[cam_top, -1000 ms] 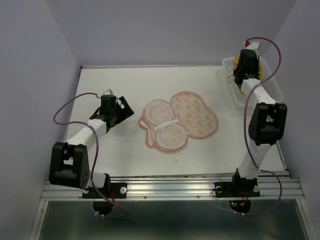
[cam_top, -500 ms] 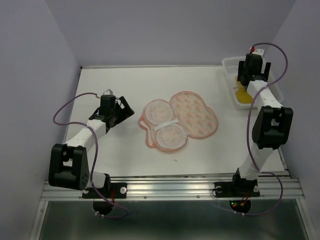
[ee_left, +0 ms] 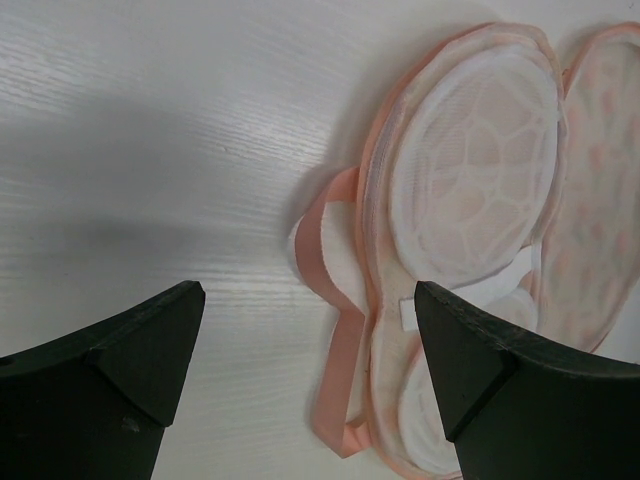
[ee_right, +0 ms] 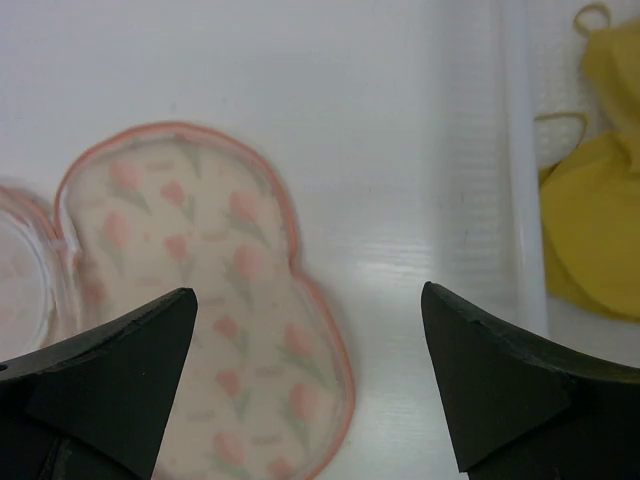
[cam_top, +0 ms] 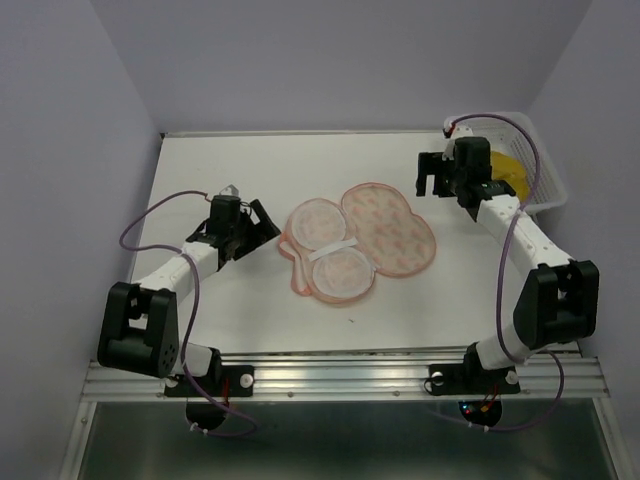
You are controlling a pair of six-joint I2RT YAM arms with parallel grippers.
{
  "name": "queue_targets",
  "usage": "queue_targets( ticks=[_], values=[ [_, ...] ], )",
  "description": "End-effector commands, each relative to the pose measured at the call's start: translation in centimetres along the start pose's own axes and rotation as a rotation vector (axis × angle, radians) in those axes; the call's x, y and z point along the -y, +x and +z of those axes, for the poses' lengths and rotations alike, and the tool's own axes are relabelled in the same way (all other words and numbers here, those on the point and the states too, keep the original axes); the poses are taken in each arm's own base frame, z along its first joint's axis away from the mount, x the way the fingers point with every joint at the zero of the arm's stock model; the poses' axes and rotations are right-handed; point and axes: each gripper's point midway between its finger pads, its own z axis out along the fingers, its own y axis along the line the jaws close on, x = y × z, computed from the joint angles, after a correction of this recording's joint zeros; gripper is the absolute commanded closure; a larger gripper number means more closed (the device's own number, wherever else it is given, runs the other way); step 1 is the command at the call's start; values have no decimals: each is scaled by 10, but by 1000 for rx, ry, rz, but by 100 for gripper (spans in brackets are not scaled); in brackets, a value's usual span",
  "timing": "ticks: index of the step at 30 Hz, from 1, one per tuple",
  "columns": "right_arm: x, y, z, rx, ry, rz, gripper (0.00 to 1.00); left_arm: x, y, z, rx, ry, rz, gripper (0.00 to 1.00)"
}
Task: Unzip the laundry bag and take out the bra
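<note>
— Where do we log the cream-peach, two-lobed padded laundry bag (cam_top: 385, 230)?
— Middle of the white table (cam_top: 230, 160). We see it lying flat and spread open in two peanut-shaped halves joined along one side. The half nearer the left arm shows white mesh lining. The other half shows the orange flower print with pink edging. A pink loop (ee_left: 335, 340) of strap trails from the mesh half onto the table.
— And the small bright yellow fabric bra (cam_top: 508, 168)?
— Out of the bag. We find it in the white plastic lattice basket (cam_top: 545, 195) at the far right corner of the table, well apart from the bag. The right wrist view catches thin yellow straps looping over the basket floor.
— What of the left gripper (cam_top: 262, 224)?
— Just beside the mesh half, fingers spread wide, nothing between them. Through the gap we see bare table and the pink loop.
— And the right gripper (cam_top: 433, 178)?
— Between bag and basket, above bare table, jaws parted and empty. In its wrist view the printed half sits to one side, the basket rim and bra to the other
</note>
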Motion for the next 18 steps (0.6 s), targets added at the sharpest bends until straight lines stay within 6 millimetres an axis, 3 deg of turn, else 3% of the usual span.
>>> queue_targets(
  ticks=[1, 5, 8, 10, 17, 18],
  values=[
    [-11, 51, 5, -139, -87, 100, 0, 13, 11, 10, -22, 49, 14, 1],
    [-12, 83, 17, -223, -85, 118, 2, 19, 22, 20, -54, 57, 29, 1],
    [-10, 109, 31, -296, -60, 125, 7, 20, 27, 28, -72, 58, 31, 13],
    [-6, 126, 41, -343, -32, 125, 9, 19, 32, 35, -88, 48, 37, 15],
    [6, 151, 58, -402, 43, 123, 9, 26, 39, 57, -120, 45, 54, 26],
    [7, 154, 58, -408, 52, 122, 10, 26, 42, 61, -130, 45, 56, 31]
  ],
)
